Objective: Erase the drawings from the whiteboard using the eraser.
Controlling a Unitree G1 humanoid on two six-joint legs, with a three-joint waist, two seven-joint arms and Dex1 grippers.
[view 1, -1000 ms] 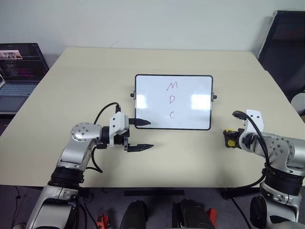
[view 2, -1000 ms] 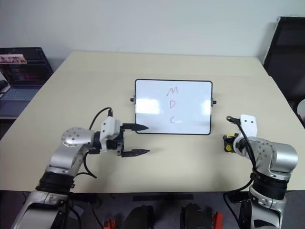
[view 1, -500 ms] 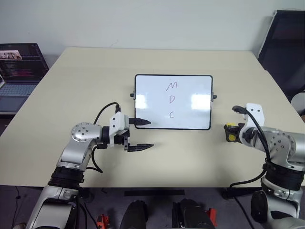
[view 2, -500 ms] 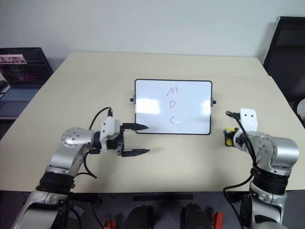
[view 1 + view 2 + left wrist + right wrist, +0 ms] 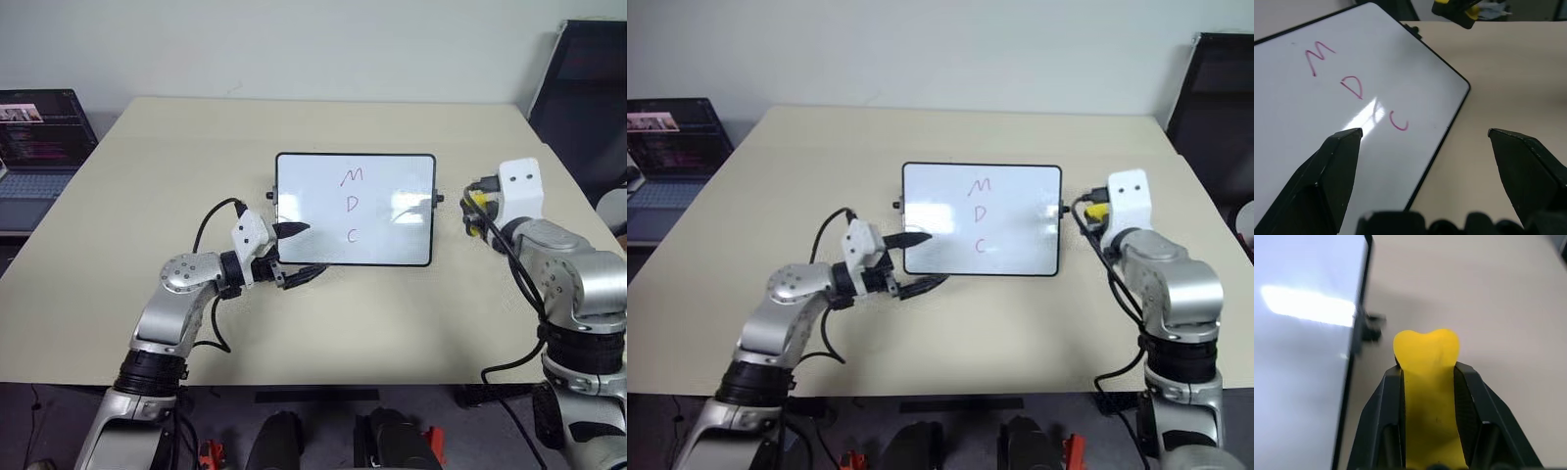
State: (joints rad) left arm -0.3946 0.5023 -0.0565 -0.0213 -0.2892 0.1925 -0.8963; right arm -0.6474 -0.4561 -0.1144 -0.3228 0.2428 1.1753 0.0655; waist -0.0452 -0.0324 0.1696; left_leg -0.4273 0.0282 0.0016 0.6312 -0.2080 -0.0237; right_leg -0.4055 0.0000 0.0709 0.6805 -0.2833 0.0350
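Observation:
The whiteboard (image 5: 392,235) lies in the middle of the table, with the drawings (image 5: 353,206) as a column of letters M, D, C. My right gripper (image 5: 473,210) hovers just off the board's right edge, near its black knob, shut on the yellow eraser (image 5: 1427,382). The eraser's yellow end sticks out past the fingertips. My left gripper (image 5: 308,252) is open at the board's lower left corner. One of its fingers (image 5: 1337,166) is over the white surface and the other is past the front frame. The eraser (image 5: 1457,10) also shows in the left wrist view beyond the board.
An open laptop (image 5: 39,147) sits off the table's left side. A black chair (image 5: 588,98) stands at the back right. The beige table (image 5: 323,333) has bare room in front of and behind the board.
My right gripper has risen from the table with the eraser and come in to the board's right edge. The left gripper has swung round toward the board, still open.

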